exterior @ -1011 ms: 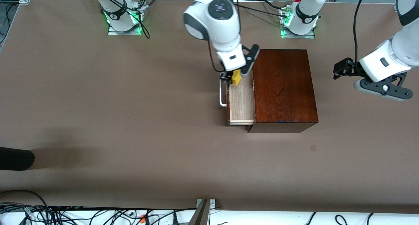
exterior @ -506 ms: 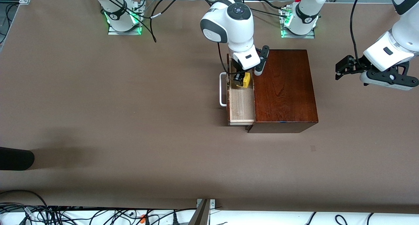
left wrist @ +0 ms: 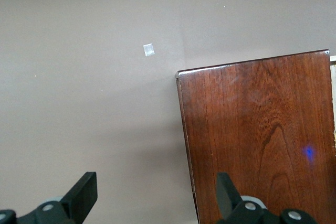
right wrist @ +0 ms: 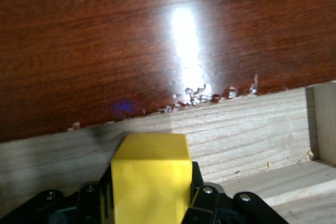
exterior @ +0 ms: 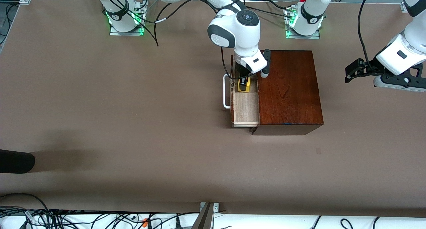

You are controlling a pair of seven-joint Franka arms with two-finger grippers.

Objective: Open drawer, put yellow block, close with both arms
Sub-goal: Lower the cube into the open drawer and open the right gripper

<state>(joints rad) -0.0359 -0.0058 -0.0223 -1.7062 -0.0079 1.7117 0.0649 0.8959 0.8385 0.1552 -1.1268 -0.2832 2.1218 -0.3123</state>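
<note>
The drawer (exterior: 245, 106) stands pulled out of the wooden box (exterior: 288, 89), so its pale tray is exposed from above. We see the right gripper (exterior: 244, 83) lowered into the tray's end farthest from the front camera, its fingers clamped on the yellow block (exterior: 244, 85), placing it low enough to release without a drop. The left gripper (exterior: 352, 71) waits with fingers spread over the table (exterior: 100, 106) toward the left arm's end, presumably kept free for closing.

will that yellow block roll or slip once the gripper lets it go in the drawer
Probably neither: the yellow block is a flat-faced cube, so it should sit still. It looks rigid, unsquashed in the right gripper. The drawer floor is bare wood, likely grippy.
</note>
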